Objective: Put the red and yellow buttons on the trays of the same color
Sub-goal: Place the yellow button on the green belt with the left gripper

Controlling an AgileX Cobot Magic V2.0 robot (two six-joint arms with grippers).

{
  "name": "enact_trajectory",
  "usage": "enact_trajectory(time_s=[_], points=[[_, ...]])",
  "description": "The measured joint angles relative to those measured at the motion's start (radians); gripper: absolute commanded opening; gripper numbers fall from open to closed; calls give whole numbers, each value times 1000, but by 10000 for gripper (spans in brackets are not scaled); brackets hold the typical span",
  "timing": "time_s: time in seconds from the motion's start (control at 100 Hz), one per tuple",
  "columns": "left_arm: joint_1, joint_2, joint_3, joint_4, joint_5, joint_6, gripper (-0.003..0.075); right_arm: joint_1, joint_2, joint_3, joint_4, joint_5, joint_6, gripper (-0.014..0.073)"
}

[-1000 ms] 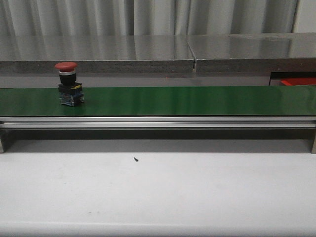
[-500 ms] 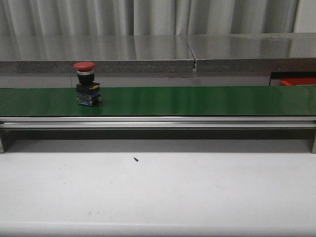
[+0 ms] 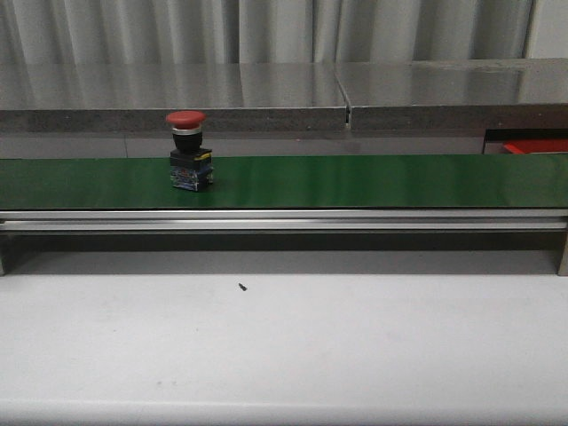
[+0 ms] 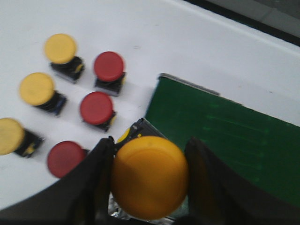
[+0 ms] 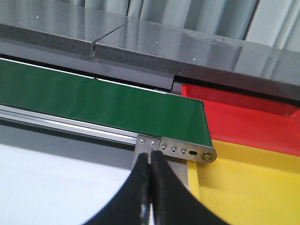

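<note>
1. Trays: the red tray (image 5: 243,119) and the yellow tray (image 5: 248,183) sit side by side at the end of the green conveyor belt (image 3: 355,180). The parts of both trays that show in the right wrist view hold no buttons, so no button appears to have been delivered yet.
2. In transit: one red button (image 3: 189,151) stands upright on the belt, left of centre in the front view, well apart from the trays.
3. Left claw (image 4: 149,180): it is pinching a yellow button (image 4: 150,177) over the near end of the belt.
4. Stock remaining: three yellow buttons (image 4: 60,48) and three red buttons (image 4: 108,66) wait on the white surface (image 4: 197,51) beside the belt.
5. Right claw (image 5: 150,187): fingers pressed together, holding nothing, poised near the belt's tray end.
6. Judgement: the task is at an early stage, with all sorting into trays still outstanding.
</note>
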Motion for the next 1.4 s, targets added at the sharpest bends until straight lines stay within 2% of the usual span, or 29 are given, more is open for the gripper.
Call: enact_trajectory(time_s=[0.26, 0.33, 0.38, 0.45, 0.57, 0.62, 0.67, 0.91, 1.16, 1.4], points=[[-95, 155, -70, 0, 25, 2, -16, 0, 0, 0, 0, 0, 0, -62], [-100, 191, -78, 0, 37, 2, 20, 0, 0, 0, 0, 0, 0, -62], [-102, 207, -78, 0, 44, 3, 82, 0, 0, 0, 0, 0, 0, -62], [-104, 216, -81, -5, 47, 3, 223, 0, 0, 0, 0, 0, 0, -62], [-105, 218, -83, -7, 47, 11, 554, 0, 0, 0, 0, 0, 0, -62], [-105, 218, -83, -10, 47, 13, 649, 0, 0, 0, 0, 0, 0, -62], [-105, 218, -84, -16, 47, 17, 700, 0, 0, 0, 0, 0, 0, -62], [-130, 152, -84, -17, 8, 59, 658, 0, 0, 0, 0, 0, 0, -62], [-263, -38, -79, -17, -72, 92, 650, 0, 0, 0, 0, -1, 0, -62], [-375, -283, 112, -13, -206, 98, 650, 0, 0, 0, 0, -7, 0, -62]])
